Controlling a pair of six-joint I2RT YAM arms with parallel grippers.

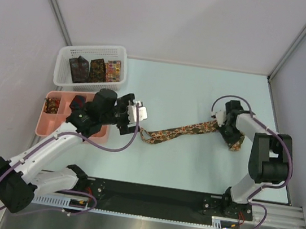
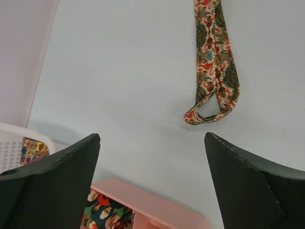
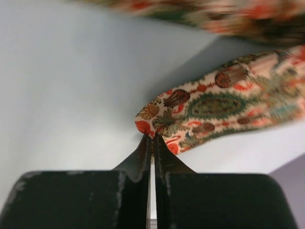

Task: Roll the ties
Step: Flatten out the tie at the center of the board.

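Pinching one end of the red-and-green patterned tie (image 1: 179,131) is the right gripper (image 3: 151,143); left gripper (image 2: 152,138) gapes wide.

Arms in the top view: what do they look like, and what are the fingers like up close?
Both the left arm and the right arm have white links between bulky black joints. A purple cable loops along each. The left hand and the right hand have plain matte black fingers, flat and tapering to thin tips. No markings show.
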